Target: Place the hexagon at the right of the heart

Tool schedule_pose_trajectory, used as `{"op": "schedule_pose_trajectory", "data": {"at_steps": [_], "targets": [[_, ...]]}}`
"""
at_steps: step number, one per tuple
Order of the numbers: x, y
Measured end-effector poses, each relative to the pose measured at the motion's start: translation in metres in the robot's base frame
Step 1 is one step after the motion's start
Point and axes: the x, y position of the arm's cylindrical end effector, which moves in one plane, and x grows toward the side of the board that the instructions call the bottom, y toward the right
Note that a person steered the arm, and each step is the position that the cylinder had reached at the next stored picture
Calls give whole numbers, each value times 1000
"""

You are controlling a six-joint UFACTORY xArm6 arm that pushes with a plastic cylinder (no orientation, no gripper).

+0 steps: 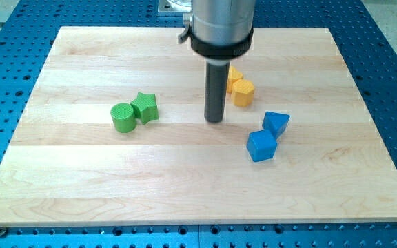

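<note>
I'm holding my tip (pixel 214 120) at frame centre, just left of the yellow hexagon (pixel 242 92); the yellow heart (pixel 234 74), touching it behind, is partly hidden. No fingers here, just a bare rod w/ nothing pinched. I'd be circling round and nudging the hexagon rightward w/o disturbing the heart.

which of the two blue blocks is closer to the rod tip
The upper blue block, the wedge-like one toward the view's top, lies farther from my tip. The blue cube sits lower and nearer.

My tip (pixel 214 120) sits left of, perhaps touching, yellow blocks (pixel 242 91).
</note>
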Motion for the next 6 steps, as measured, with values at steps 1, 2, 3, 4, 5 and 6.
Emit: {"op": "schedule_pose_trajectory", "data": {"at_steps": [1,2,3,4,5,6], "targets": [[-16,-16],[-13,5],[-13,23],[-23,32],[-47,52],[-29,48]]}}
